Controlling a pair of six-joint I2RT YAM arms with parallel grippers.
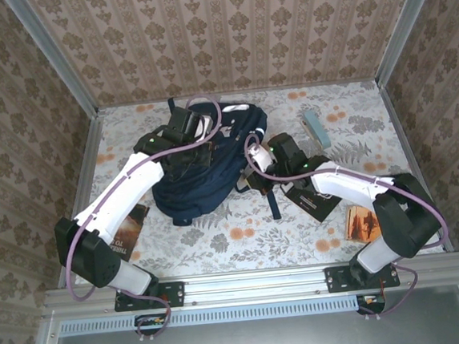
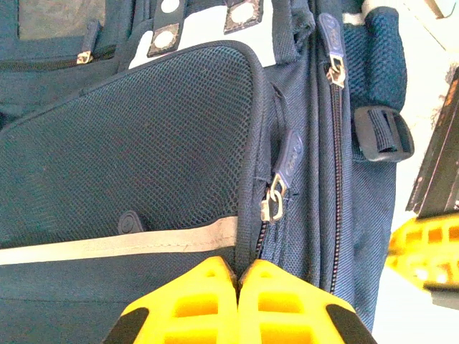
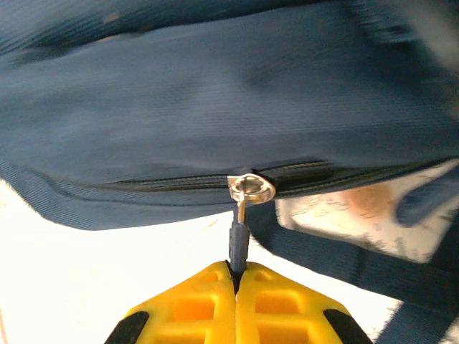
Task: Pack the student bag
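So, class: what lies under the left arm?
A book lying on the table. One part shows beside the left arm; the rest, with most of its cover, is hidden.

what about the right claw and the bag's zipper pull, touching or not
Touching. The right wrist view shows the right claw shut on the zipper pull of the student bag, pinching its tab.

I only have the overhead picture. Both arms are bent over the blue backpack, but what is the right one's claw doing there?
Observer: The right claw is shut on a navy zipper pull of the backpack.
Operator: Is that zipper open?
Observer: Partly, the zipper looks open on one side of its silver slider.
Operator: And the left claw?
Observer: The left claw is shut at the mesh pocket edge, just below a loose zipper pull it isn't holding.
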